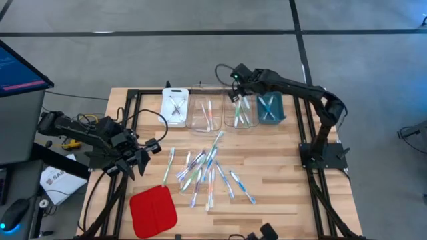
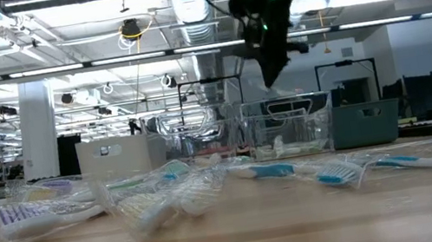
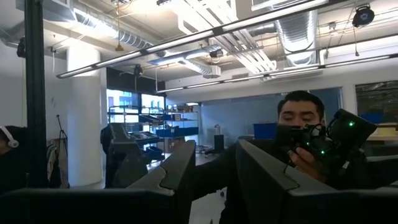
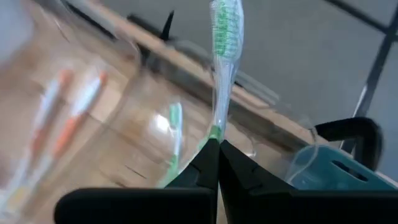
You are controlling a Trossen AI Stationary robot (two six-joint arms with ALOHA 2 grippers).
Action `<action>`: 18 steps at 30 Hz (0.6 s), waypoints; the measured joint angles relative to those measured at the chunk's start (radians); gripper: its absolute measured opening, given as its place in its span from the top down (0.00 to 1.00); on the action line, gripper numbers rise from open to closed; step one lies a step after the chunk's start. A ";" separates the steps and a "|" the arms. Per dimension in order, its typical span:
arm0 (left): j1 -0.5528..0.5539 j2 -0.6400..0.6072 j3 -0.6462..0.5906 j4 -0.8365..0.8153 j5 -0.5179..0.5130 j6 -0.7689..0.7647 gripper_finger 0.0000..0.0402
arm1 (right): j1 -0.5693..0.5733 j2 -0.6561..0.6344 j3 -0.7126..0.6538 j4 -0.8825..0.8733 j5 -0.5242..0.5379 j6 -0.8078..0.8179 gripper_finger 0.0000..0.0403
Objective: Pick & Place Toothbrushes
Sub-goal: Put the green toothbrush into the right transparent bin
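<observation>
Several toothbrushes (image 1: 207, 170) lie in a loose pile mid-table, pale handles with blue, green and purple accents. My right gripper (image 4: 217, 149) is shut on a green toothbrush (image 4: 222, 68) and hovers over the row of trays at the far edge (image 1: 235, 93), above a clear tray (image 1: 240, 113) with a green brush in it. The clear tray to its left (image 1: 205, 113) has orange-accented brushes. My left gripper (image 1: 143, 160) waits open above the table's left part, nothing between its fingers (image 3: 214, 180). My right gripper pinches the green toothbrush by its handle (image 4: 216, 134) between its two fingertips. The fingers slant down from the table's right side, and the brush runs on past them along their line, bristle head (image 4: 227, 25) farthest out. The brush is lifted clear above the clear tray.
A white tray (image 1: 175, 107) stands at the left end of the row and a teal tray (image 1: 270, 108) at the right end. A red square pad (image 1: 153, 210) lies near the front left. Black frame rails (image 1: 133, 120) edge the table. A person (image 3: 301, 118) shows beyond the table.
</observation>
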 joint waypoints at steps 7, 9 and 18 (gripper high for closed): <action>0.000 0.000 0.000 0.002 -0.001 0.005 0.73 | -0.002 0.000 -0.098 0.112 -0.079 -0.077 1.00; 0.000 0.000 0.000 0.003 -0.002 0.005 0.73 | -0.006 0.000 -0.117 0.148 -0.089 -0.076 1.00; 0.000 0.000 0.000 0.003 -0.003 0.006 0.73 | -0.007 0.019 -0.120 0.111 -0.138 -0.042 1.00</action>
